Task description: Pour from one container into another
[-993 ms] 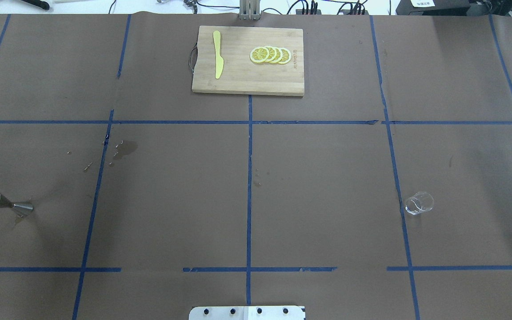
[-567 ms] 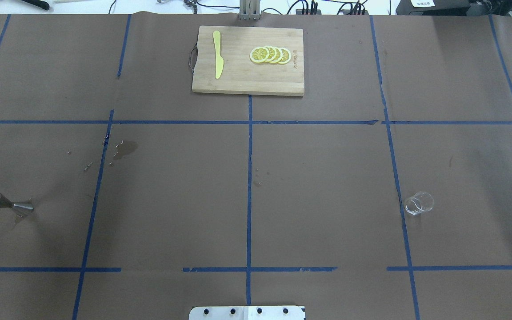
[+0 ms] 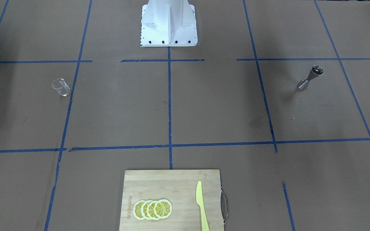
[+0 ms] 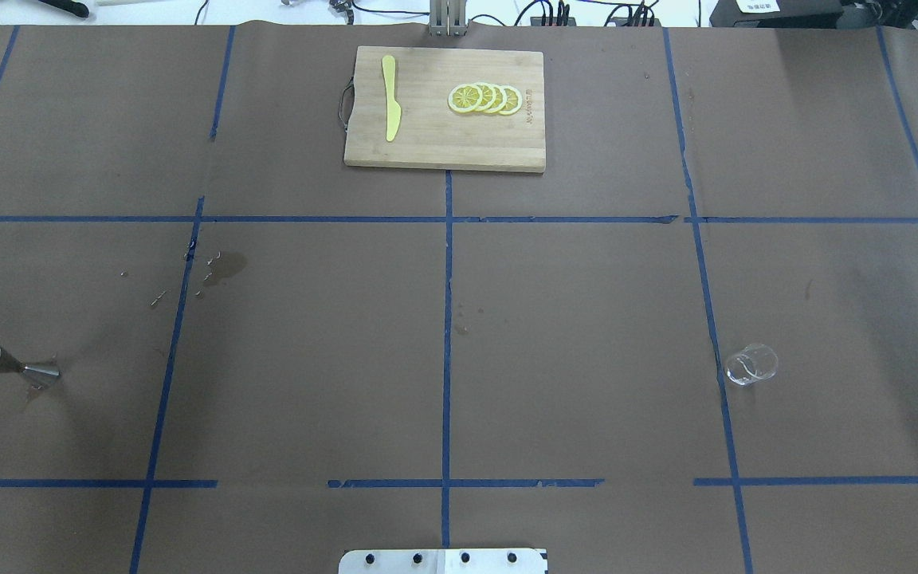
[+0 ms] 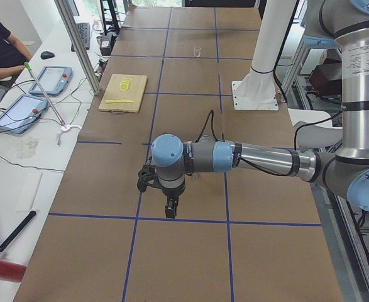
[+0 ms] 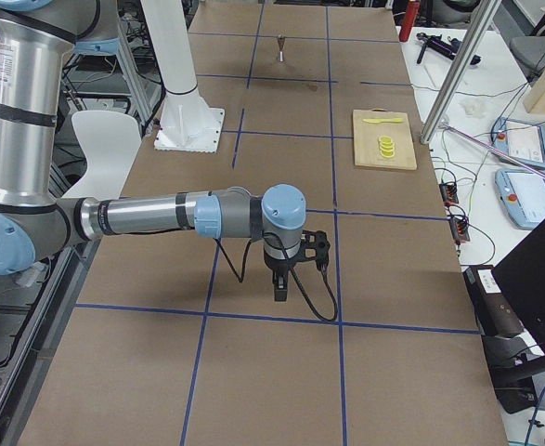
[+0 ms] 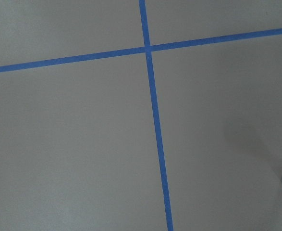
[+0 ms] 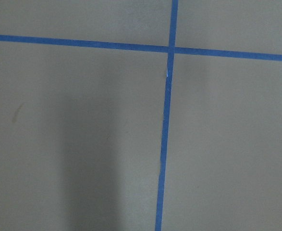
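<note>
Both claws hang high over the table [image 4: 586, 319], one at each end. The left claw [image 5: 170, 212] points straight down just short of a blue tape [image 4: 447, 319] crossing, and the right claw [image 6: 279, 295] does the same. From these side angles I cannot tell whether either is released or clenched.

Close to the robot's white base plate [image 3: 169, 22], the brown paper lies flat and matte, split into big squares by the tape. Further out on the left side stands the steel measure [image 4: 9, 363]. It is shiny and upright, two cones meeting at a pinched waist. The glass cup [image 4: 751, 364] sits well apart from it on the right side, just beside a tape line. It is short, clear and upright, and a wide stretch of open paper runs between the two.

Beyond the measure, a dark damp stain [image 4: 224, 267] marks the paper. At the far edge lies a pale wooden board [image 4: 445, 143] with a wire handle. It carries a yellow knife [image 4: 390, 97] and a fan of lemon slices [image 4: 484, 99].
</note>
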Robot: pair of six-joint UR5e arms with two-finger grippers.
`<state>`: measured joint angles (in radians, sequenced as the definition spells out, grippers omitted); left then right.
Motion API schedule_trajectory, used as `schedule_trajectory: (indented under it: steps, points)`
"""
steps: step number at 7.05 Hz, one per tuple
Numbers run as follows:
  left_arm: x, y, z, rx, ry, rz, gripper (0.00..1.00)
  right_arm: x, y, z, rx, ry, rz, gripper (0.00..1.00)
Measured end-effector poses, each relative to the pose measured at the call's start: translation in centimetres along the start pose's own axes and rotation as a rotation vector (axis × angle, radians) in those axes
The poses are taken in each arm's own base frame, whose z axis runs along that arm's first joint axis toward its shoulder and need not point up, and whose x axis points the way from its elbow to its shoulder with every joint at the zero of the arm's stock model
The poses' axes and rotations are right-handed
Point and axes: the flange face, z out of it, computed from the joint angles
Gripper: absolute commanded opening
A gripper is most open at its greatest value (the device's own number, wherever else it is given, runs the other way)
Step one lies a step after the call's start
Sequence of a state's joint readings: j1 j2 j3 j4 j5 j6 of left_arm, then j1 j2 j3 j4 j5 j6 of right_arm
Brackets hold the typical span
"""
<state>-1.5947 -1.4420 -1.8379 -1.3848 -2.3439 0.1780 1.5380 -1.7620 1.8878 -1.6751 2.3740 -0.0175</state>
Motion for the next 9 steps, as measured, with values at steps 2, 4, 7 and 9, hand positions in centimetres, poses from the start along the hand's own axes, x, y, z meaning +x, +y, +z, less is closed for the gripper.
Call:
schedule_trajectory:
  steps: [2, 4, 7, 9]
  points:
    - [-0.02, 0.01, 0.00, 0.000, 0.000, -0.001, 1.00, -0.04, -0.01, 0.15, -0.003, -0.019, 0.004, 1.00]
    - [-0.06, 0.02, 0.07, -0.002, 0.000, -0.002, 1.00, -0.10, -0.05, 0.22, -0.004, -0.020, 0.001, 1.00]
    - [-0.08, -0.03, 0.18, -0.004, 0.000, -0.002, 1.00, -0.36, -0.14, 0.56, -0.011, -0.014, -0.011, 1.00]
    - [-0.07, -0.06, 0.26, -0.006, 0.000, -0.003, 1.00, -0.39, -0.15, 0.64, -0.012, -0.014, -0.012, 1.00]
